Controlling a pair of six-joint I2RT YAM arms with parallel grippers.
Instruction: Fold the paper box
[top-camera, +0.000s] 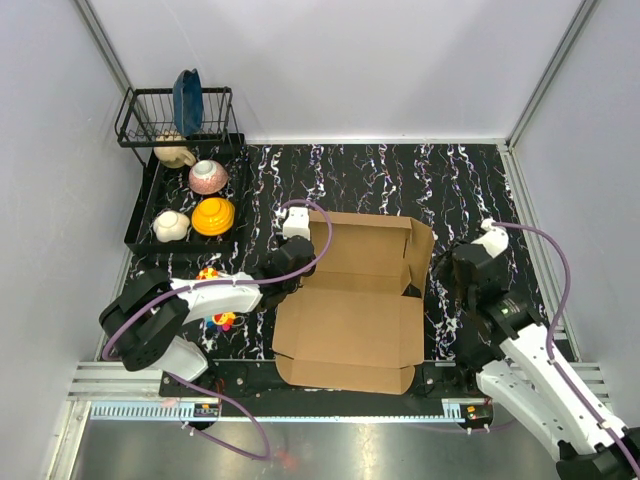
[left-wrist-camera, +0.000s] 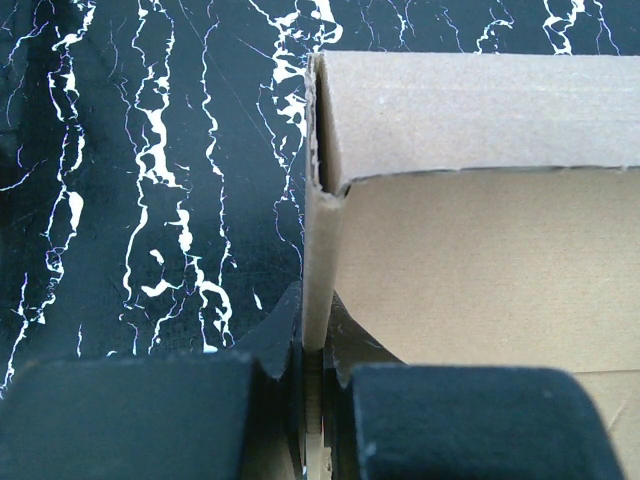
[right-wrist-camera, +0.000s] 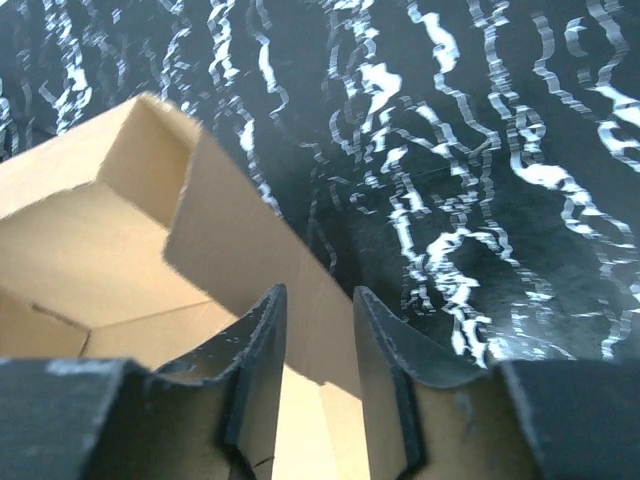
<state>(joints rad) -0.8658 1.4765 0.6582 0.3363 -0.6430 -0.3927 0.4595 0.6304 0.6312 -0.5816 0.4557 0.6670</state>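
The paper box (top-camera: 350, 320) is brown cardboard lying open in the middle of the black marbled table, with its back and side walls partly raised. My left gripper (top-camera: 287, 262) is at the box's left wall. In the left wrist view my left gripper (left-wrist-camera: 315, 345) is shut on the upright edge of that wall (left-wrist-camera: 322, 240). My right gripper (top-camera: 441, 270) is at the box's right side flap. In the right wrist view my right gripper (right-wrist-camera: 320, 335) is open, its fingers apart in front of the raised flap (right-wrist-camera: 240, 250).
A black dish tray (top-camera: 135, 215) at the back left holds a pink bowl (top-camera: 208, 176), an orange bowl (top-camera: 214, 215) and a white bowl (top-camera: 171, 225). A wire rack with a blue plate (top-camera: 187, 100) stands behind it. A colourful toy (top-camera: 222, 320) lies under the left arm.
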